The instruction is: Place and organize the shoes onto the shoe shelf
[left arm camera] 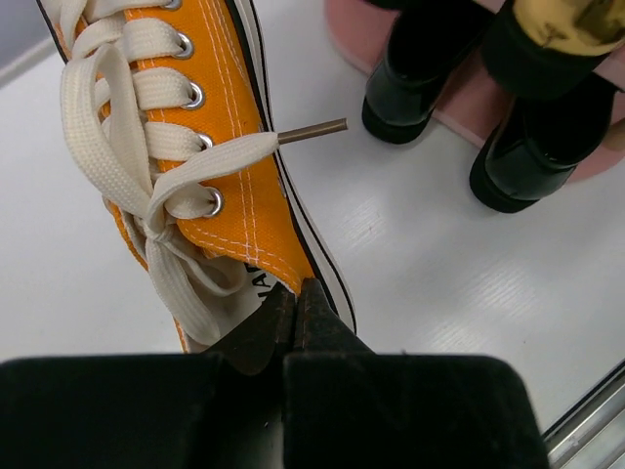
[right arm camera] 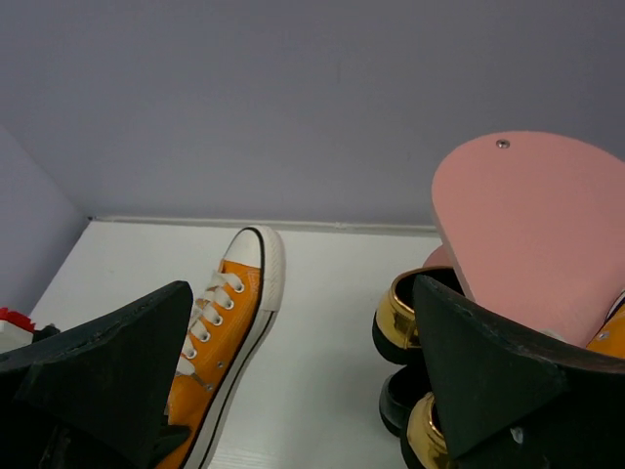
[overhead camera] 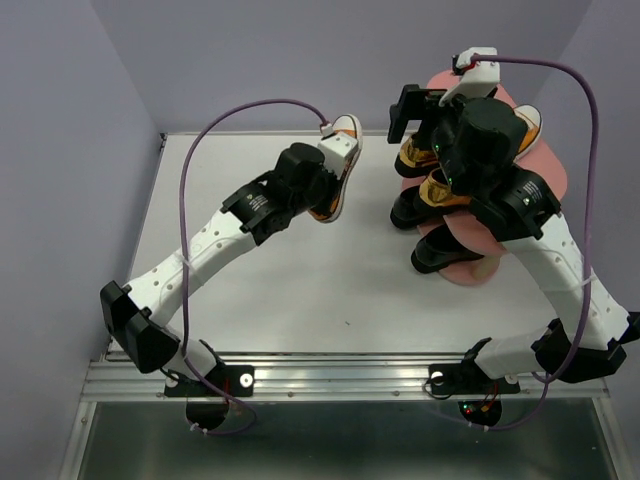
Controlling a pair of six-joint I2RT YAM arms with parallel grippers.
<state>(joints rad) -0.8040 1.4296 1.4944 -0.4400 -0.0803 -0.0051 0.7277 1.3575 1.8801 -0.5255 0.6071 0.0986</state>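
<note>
The left pincer (left arm camera: 296, 315) has its two black, wedge-shaped fingers pressed together on the edge of the ankle opening of an orange canvas sneaker (left arm camera: 225, 195), pinching the cloth just beside the white rubber sole. Flat, woven white laces (left arm camera: 146, 176) run through silver eyelets, and one lace ends in a thin metal lace tip (left arm camera: 312, 130) that sticks out sideways. The sneaker's toe points away from the arm over the smooth white table (left arm camera: 439, 264); it is lifted off the table.

Near it on the right stands the pink shelf (right arm camera: 537, 215), made of matte stacked oval boards with rounded ends. Two glossy black dress shoes (left arm camera: 527, 156) sit on its lowest board with their heels at the edge. Two shiny gold loafers (right arm camera: 395, 313) sit above them, and a second orange sneaker (overhead camera: 527, 125) lies at the far side.

The right pincer (right arm camera: 300, 283) hangs over the shelf with its fingers spread wide, gripping nothing.
</note>
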